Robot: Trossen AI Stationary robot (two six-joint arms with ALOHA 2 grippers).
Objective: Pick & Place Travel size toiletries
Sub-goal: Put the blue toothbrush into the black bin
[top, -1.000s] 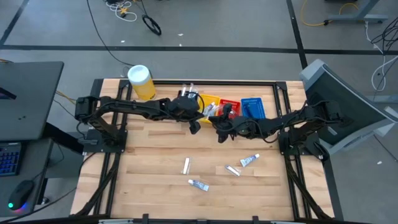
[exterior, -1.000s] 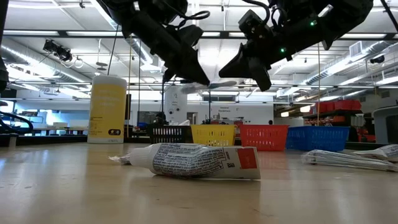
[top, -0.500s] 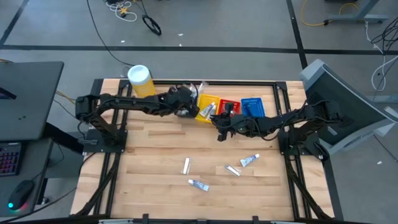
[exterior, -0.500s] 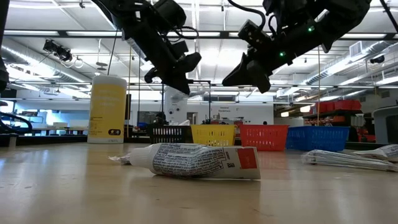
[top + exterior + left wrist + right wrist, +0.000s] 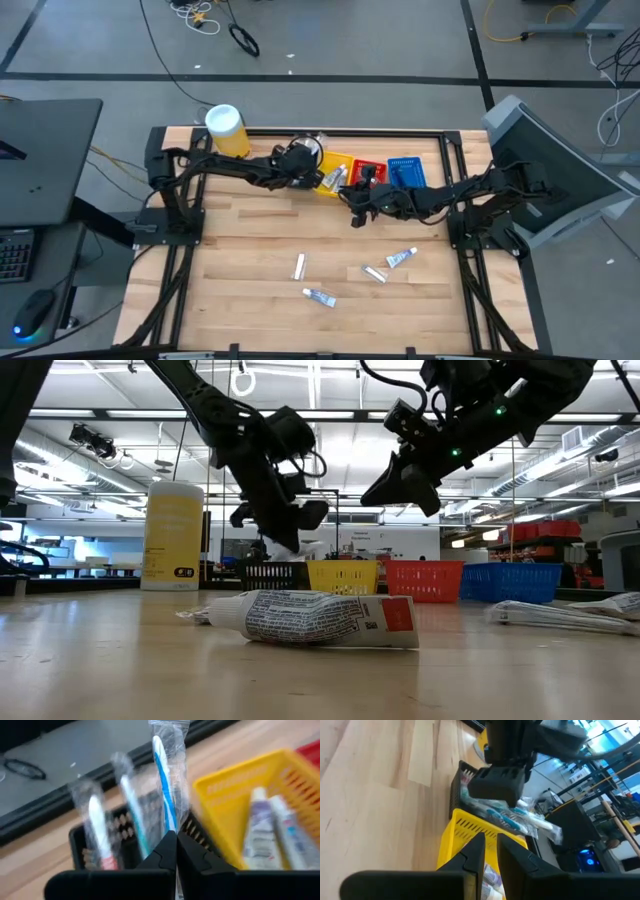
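My left gripper hangs over the black basket at the far edge, shut on a clear-wrapped blue-and-white toothbrush. Two more wrapped toothbrushes stand in that basket. In the low view this gripper is just above the basket. My right gripper waits in the air near the yellow basket, shut to a thin slit and holding nothing. Small white tubes lie flat on the table's near half. My left gripper pinches the wrapped toothbrush between its two fingers, on the wrapper's lower part. The toothbrush runs on past the fingertips, its handle end farthest from them. It is lifted, above the black basket; whether its hidden end touches the basket I cannot tell.
The yellow basket holding tubes, a red basket and a blue basket sit in a row along the far edge. A yellow canister with a white lid stands at the far left. One tube lies close to the low camera.
My left gripper, shut on the toothbrush all the while, has moved from in front of the baskets toward the far edge and come down over the black basket. My right gripper has kept nearly still.
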